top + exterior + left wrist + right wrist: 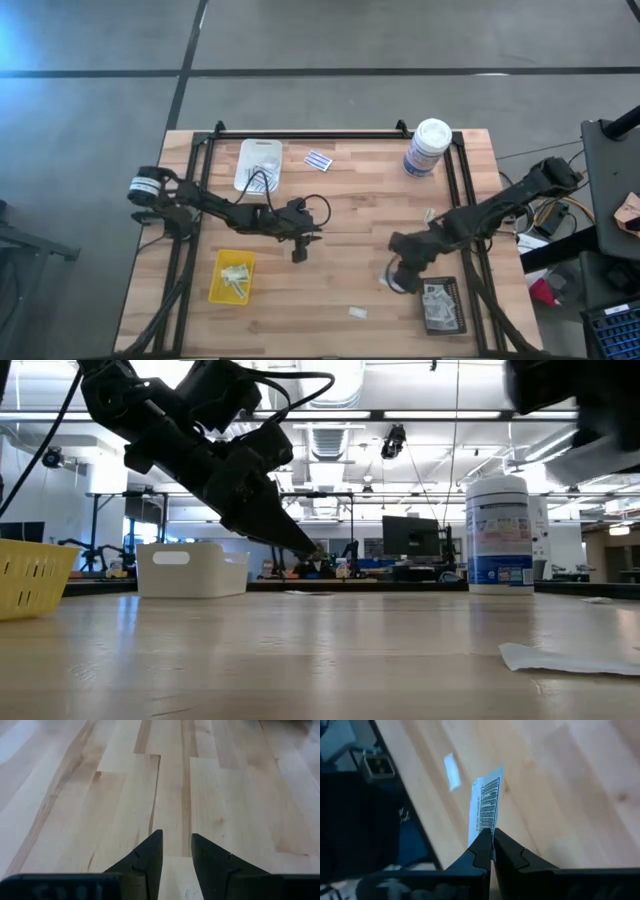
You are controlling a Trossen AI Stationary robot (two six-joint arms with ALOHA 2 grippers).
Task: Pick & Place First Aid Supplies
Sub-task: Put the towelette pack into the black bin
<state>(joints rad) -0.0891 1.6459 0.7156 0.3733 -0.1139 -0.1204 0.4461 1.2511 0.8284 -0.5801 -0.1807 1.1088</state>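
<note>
- The wooden table (pixel 350 215) carried the whole job, with both arms reaching in over it.
- A tall white canister (pixel 428 147) stood near the far right corner, not among the supplies.
- Three trays marked the sorting: a white tray (pixel 258 163) on the far left side, a yellow tray (pixel 232 275) at the near left, a black tray (pixel 441 305) at the near right. Each already held some packets, so I judged the sorting partly done.
- The right gripper (pixel 492 837) hung just beside the black tray, its fingers pinched tight on a printed white packet (pixel 486 810) that stood up from the tips. That packet looked bound for the black tray but had not yet been dropped.
- The left gripper (pixel 176 845) hovered low over bare wood near the table's middle, fingers parted by a narrow gap and holding nothing.
- Still loose on the table: a blue-and-white striped packet (pixel 319 159) just beside the white tray, a small pale strip (pixel 357 313) near the front edge, and a small packet (pixel 427 215) on the right side.
- In the low view a flat white packet (pixel 570 658) lay on the wood at the right; I could not match it surely to one seen from above.
- By my reckoning, at least three pieces remained besides the one in hand.
</note>
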